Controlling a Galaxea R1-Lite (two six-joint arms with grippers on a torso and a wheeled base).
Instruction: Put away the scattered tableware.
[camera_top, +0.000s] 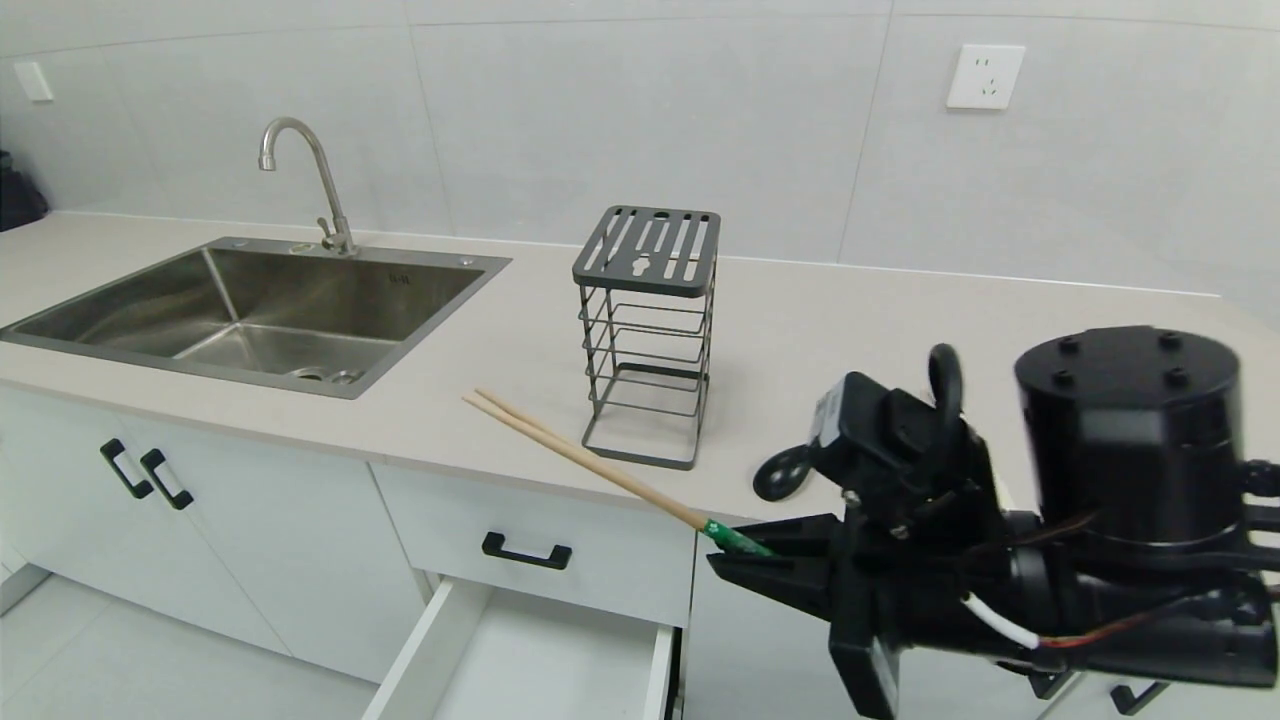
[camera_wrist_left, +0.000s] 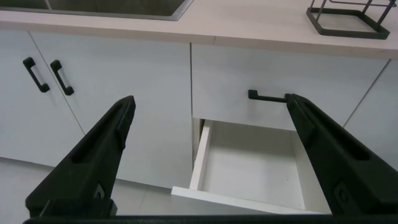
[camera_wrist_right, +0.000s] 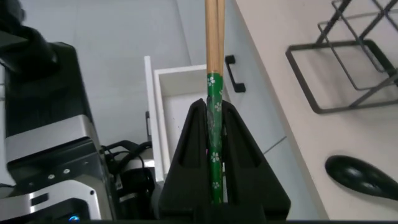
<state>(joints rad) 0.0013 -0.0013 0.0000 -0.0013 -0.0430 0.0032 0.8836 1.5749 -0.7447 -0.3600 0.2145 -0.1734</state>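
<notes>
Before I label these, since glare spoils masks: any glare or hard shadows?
Head view: even, soft light; mild sheen in the sink, no hard shadows. Right wrist view: small highlight on the black spoon; chopsticks evenly lit. Left wrist view: open drawer evenly lit.

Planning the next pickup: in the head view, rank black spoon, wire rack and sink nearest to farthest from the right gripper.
1. black spoon, on the counter beside the right gripper.
2. wire rack, mid-counter.
3. sink, far left.
</notes>
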